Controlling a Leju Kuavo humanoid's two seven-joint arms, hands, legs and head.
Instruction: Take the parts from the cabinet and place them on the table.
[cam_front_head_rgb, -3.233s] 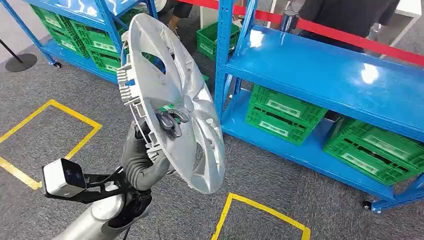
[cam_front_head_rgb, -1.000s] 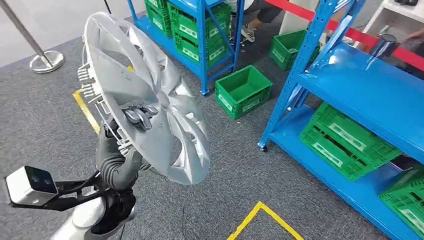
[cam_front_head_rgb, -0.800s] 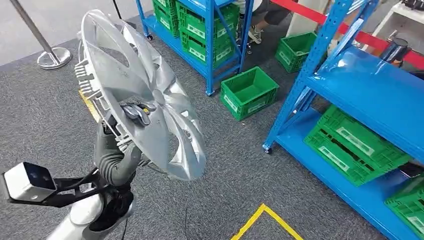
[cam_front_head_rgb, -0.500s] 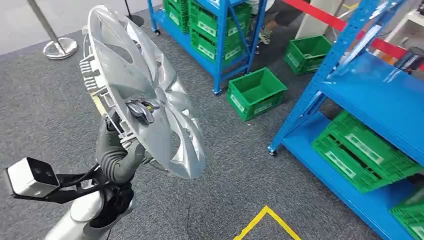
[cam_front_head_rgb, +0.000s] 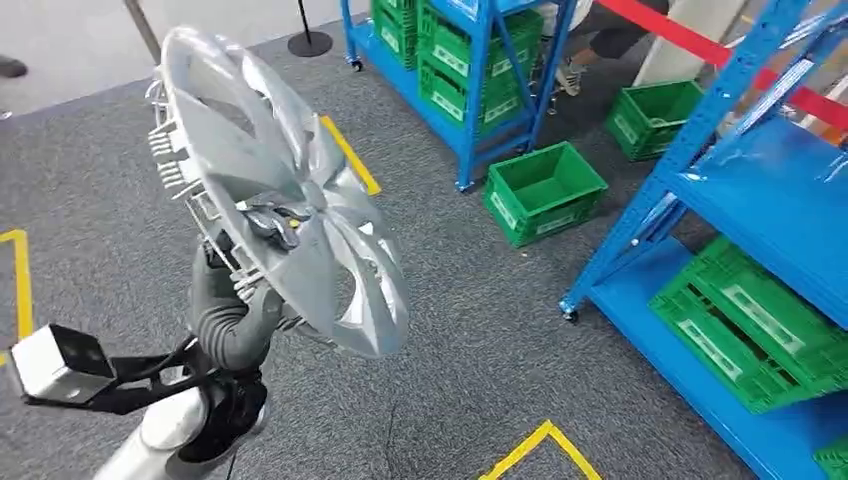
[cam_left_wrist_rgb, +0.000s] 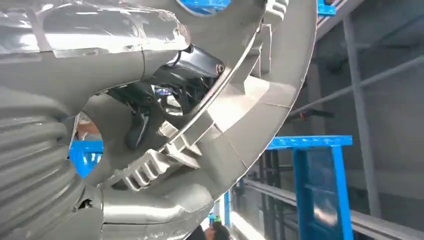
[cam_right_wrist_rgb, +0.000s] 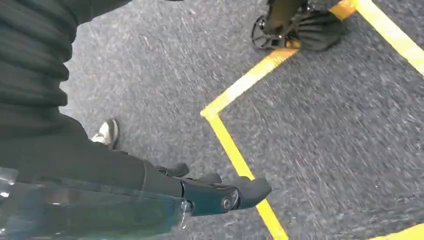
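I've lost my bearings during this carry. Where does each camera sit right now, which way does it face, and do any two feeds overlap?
Head view: high on the body, looking forward and down at grey carpet, the blue racks and a green crate; the left hand holds up the silver wheel cover.
Left wrist view: behind the left hand, facing the wheel cover's ribbed back.
Right wrist view: behind the hanging right hand, facing the floor and yellow tape.
Shared: head and left wrist views both show the wheel cover.

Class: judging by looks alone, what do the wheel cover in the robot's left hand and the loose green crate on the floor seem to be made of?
Wheel cover: probably silver-painted plastic; glossy face, thin moulded ribs and clips along the rim.
Green crate: likely moulded plastic; uniform colour, ribbed walls.
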